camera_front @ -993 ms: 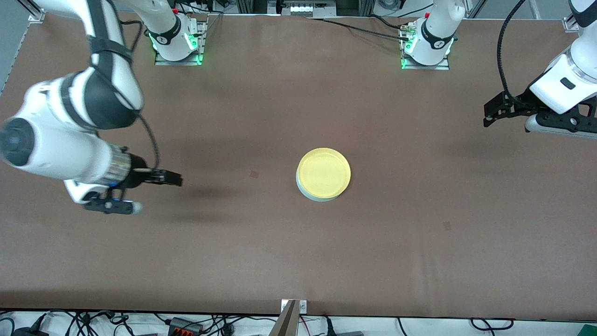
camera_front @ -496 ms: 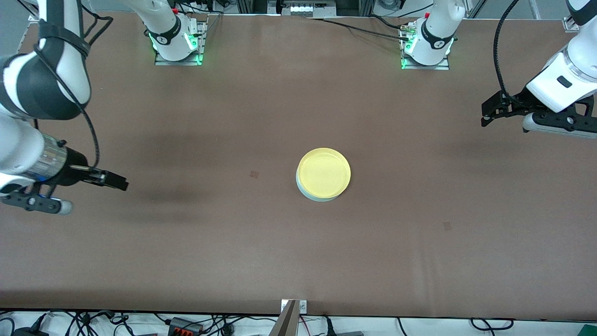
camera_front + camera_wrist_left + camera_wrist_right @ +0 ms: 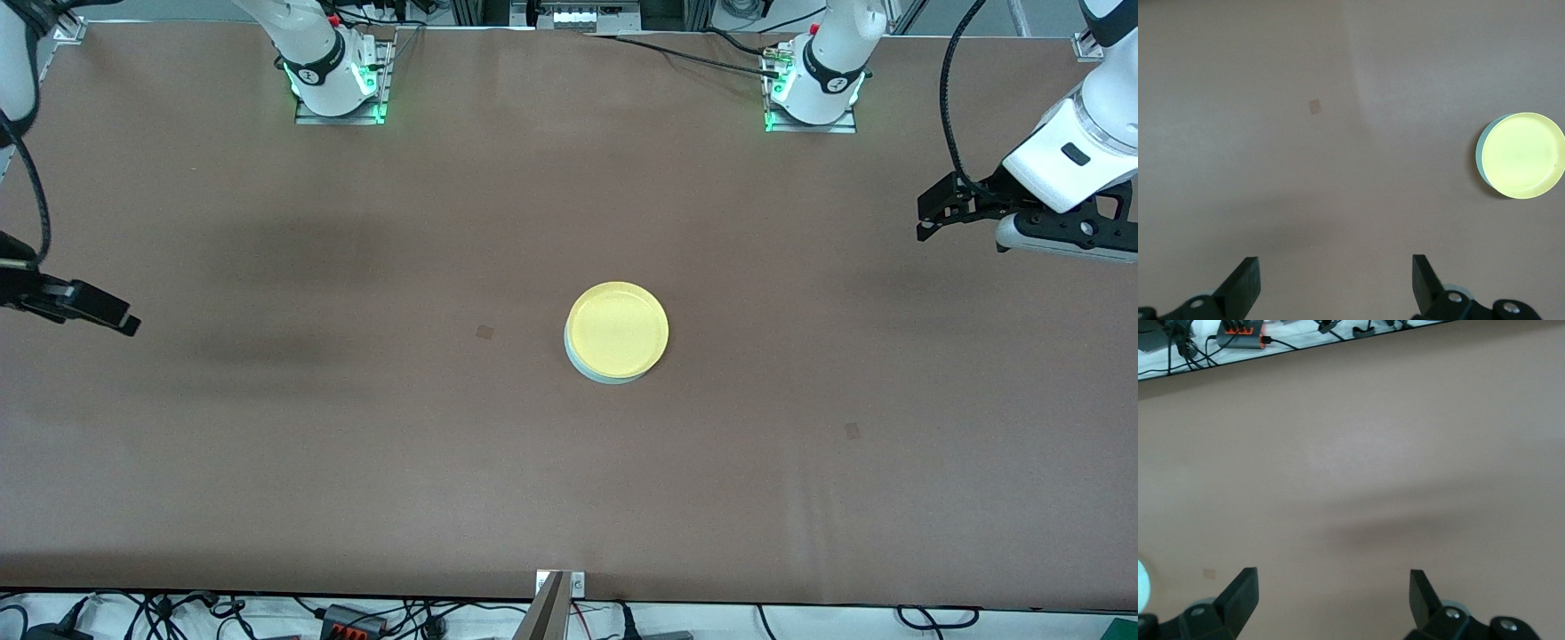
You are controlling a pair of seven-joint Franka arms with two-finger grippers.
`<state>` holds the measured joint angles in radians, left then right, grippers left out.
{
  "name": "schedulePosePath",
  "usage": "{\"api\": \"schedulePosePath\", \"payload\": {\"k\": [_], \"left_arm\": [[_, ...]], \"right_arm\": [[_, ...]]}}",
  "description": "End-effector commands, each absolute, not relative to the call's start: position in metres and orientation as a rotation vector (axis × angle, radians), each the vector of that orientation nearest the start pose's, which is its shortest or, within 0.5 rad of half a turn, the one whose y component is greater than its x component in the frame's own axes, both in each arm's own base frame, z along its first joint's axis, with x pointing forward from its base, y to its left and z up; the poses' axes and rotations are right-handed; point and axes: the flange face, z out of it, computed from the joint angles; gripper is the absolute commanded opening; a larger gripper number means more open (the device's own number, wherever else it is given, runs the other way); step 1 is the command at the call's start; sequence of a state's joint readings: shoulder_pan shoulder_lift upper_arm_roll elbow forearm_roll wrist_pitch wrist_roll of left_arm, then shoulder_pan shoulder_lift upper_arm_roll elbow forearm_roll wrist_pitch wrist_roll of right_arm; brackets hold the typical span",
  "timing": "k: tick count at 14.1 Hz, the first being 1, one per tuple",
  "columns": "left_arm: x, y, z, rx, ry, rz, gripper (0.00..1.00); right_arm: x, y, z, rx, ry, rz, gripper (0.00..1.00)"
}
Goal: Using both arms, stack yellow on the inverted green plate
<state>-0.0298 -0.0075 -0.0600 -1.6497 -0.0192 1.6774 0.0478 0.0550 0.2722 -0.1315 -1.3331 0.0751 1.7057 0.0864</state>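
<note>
Two plates sat stacked at table centre: yellow [image 3: 618, 331] upright on the inverted green plate [image 3: 594, 371], judged done. The left gripper [image 3: 929, 213] at three o'clock and right gripper [image 3: 111, 313] at nine hung spread, empty, clear.

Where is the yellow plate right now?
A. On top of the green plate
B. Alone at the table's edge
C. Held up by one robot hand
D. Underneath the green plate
A: the yellow plate sits on the green plate, whose edge peeks out beneath it; neither end effector touches it.
</note>
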Motion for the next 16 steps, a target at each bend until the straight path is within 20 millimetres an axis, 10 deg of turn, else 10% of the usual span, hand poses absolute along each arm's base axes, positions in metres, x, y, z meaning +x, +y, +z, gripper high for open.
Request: {"api": "schedulePosePath", "payload": {"k": [1, 16], "left_arm": [[0.558, -0.053, 0.607, -3.132, 0.253, -0.072, 1.0], [0.558, -0.053, 0.606, -3.132, 0.253, -0.07, 1.0]], "right_arm": [[0.626, -0.038, 0.607, -3.126, 0.106, -0.179, 1.0], [0.561, -0.04, 0.599, -3.169, 0.082, -0.095, 1.0]]}}
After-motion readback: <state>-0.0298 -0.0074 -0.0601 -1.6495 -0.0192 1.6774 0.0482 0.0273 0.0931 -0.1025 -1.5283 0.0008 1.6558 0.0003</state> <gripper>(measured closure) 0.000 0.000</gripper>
